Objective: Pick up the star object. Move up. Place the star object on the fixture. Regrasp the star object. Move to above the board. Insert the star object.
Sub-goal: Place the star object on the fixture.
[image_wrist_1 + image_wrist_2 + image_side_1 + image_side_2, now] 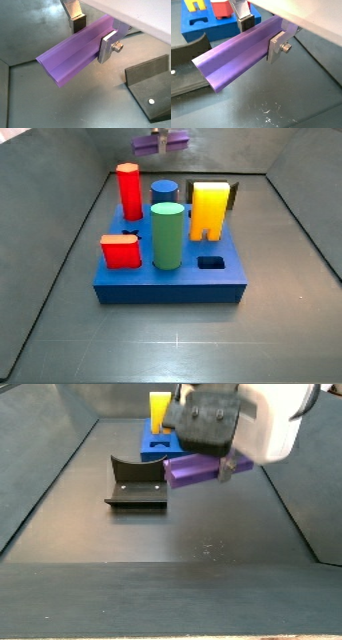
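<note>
My gripper [93,35] is shut on the star object [77,52], a long purple prism held crosswise between the silver fingers [107,47]. It also shows in the other wrist view [234,57]. In a side view the star object [194,470] hangs in the air above the grey floor, next to and a little above the fixture [134,484]. The fixture, a black L-shaped bracket, lies below and to one side in both wrist views [150,85] [184,65]. The blue board [174,288] stands further off, and its corner shows in a wrist view [198,27].
On the board stand a red hexagonal peg [128,190], a green cylinder [166,236], a short blue cylinder [164,193], a yellow arch [210,210] and a red block [120,252]. Grey walls enclose the floor on all sides.
</note>
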Tool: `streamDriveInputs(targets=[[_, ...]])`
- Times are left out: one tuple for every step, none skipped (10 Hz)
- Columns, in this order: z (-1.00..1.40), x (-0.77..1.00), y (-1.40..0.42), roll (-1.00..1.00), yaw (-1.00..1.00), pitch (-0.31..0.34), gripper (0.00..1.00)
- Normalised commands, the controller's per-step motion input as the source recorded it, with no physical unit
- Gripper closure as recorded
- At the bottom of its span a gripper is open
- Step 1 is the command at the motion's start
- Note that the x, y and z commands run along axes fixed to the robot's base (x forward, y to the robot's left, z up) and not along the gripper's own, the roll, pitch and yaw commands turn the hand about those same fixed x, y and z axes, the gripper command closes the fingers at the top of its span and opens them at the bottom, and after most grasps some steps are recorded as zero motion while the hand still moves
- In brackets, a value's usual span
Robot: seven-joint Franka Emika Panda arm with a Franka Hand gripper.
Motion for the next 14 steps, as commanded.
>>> streamDriveInputs(targets=[[0.95, -0.03, 0.0, 0.1, 0.02, 0.081, 1.0], [0.85, -0.02, -0.01, 0.1, 0.02, 0.082, 1.0], [0.73, -0.02, 0.0, 0.09, 0.02, 0.081, 1.0], [0.62, -0.01, 0.0, 0.07, 0.02, 0.078, 1.0], [0.46, -0.01, 0.0, 0.07, 0.01, 0.086, 1.0], [0.35, 0.0, 0.0, 0.07, 0.02, 0.093, 1.0], [0.27, 0.0, 0.0, 0.06, 0.01, 0.095, 1.0], [-0.24, 1.0, -0.54, 0.01, 1.0, -0.07, 1.0], [-0.29, 1.0, -0.53, 0.01, 1.0, -0.068, 1.0], [-0.25, 1.0, -0.43, 0.01, 1.0, -0.075, 1.0], [-0.18, 1.0, -0.32, 0.0, 1.0, -0.071, 1.0], [-0.16, 1.0, -0.28, 0.0, 1.0, -0.071, 1.0], [-0.15, 1.0, -0.24, 0.0, 1.0, -0.071, 1.0], [-0.12, 1.0, -0.17, 0.0, 1.0, -0.072, 1.0]])
